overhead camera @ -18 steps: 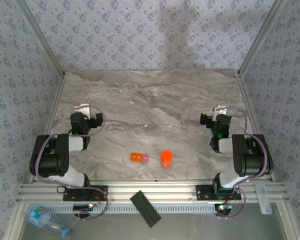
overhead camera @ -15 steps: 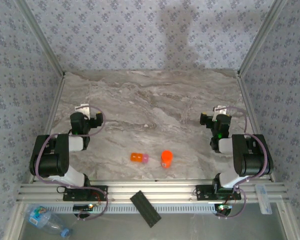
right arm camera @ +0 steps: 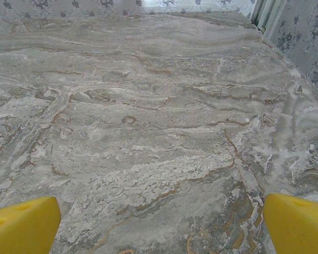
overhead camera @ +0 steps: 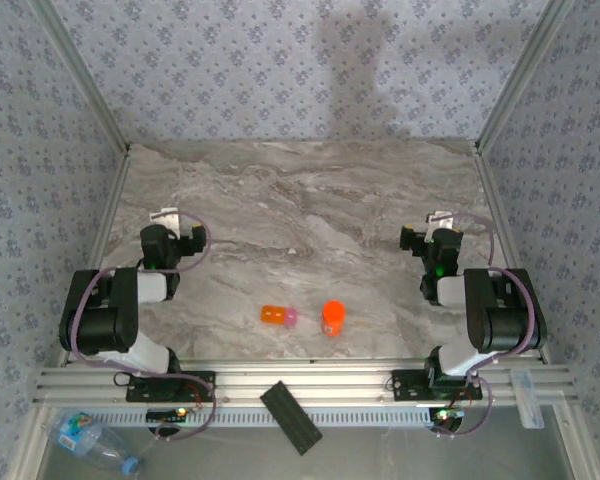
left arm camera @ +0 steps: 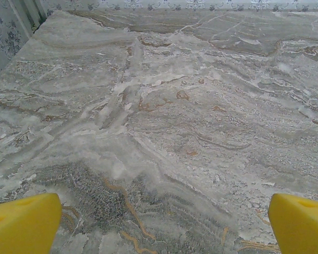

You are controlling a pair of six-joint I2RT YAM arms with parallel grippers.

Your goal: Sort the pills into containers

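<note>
A small orange pill bottle [overhead camera: 332, 317] stands on the marble table near the front edge, between the two arms. Just left of it lies a tiny orange boxy compartment [overhead camera: 273, 315] with a pale pink piece [overhead camera: 291, 317] joined to it. No loose pills are clear at this size. My left gripper [overhead camera: 176, 228] sits folded back at the left side, open, its yellow fingertips [left arm camera: 21, 222] wide apart over bare marble. My right gripper [overhead camera: 428, 232] rests at the right side, also open, with yellow fingertips [right arm camera: 299, 222] spread and nothing between them.
A black flat bar [overhead camera: 290, 417] lies across the metal rail in front of the table. A plastic water bottle [overhead camera: 88, 440] lies at the bottom left, below the rail. Patterned walls close in the table on three sides.
</note>
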